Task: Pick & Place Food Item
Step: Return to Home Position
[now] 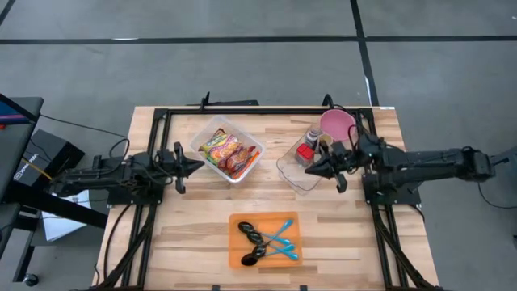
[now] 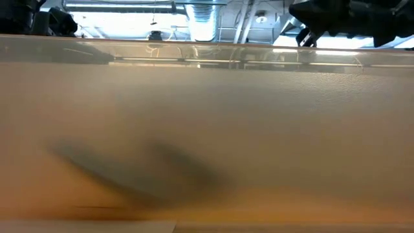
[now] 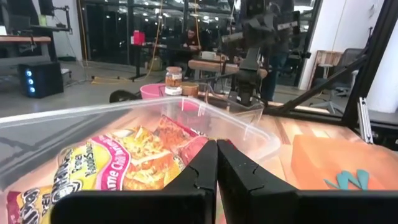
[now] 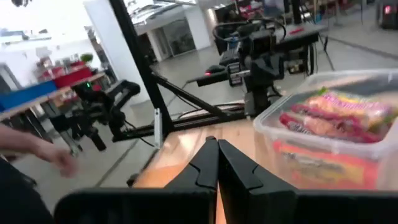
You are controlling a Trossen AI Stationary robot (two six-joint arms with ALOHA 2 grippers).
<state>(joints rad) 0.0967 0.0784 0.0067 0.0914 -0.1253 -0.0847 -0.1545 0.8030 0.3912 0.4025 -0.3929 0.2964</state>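
A clear plastic tub (image 1: 229,149) on the table's far left middle holds colourful snack packets (image 3: 118,165). My left gripper (image 1: 196,166) is shut and empty, level, just off the tub's left side, pointing at it (image 3: 216,155). A second clear tub (image 1: 299,170) holds small jars, one with a red lid (image 1: 304,150). My right gripper (image 1: 310,170) is shut and empty over this tub, pointing toward the table's left (image 4: 213,155). The packet tub also shows in the right wrist view (image 4: 336,124).
A pink cup (image 1: 338,123) stands behind the jar tub at the far right. An orange tray (image 1: 264,240) with black and blue spoons lies near the front edge; its wall fills the low view (image 2: 207,129). A person's hand (image 4: 56,158) shows beyond the table.
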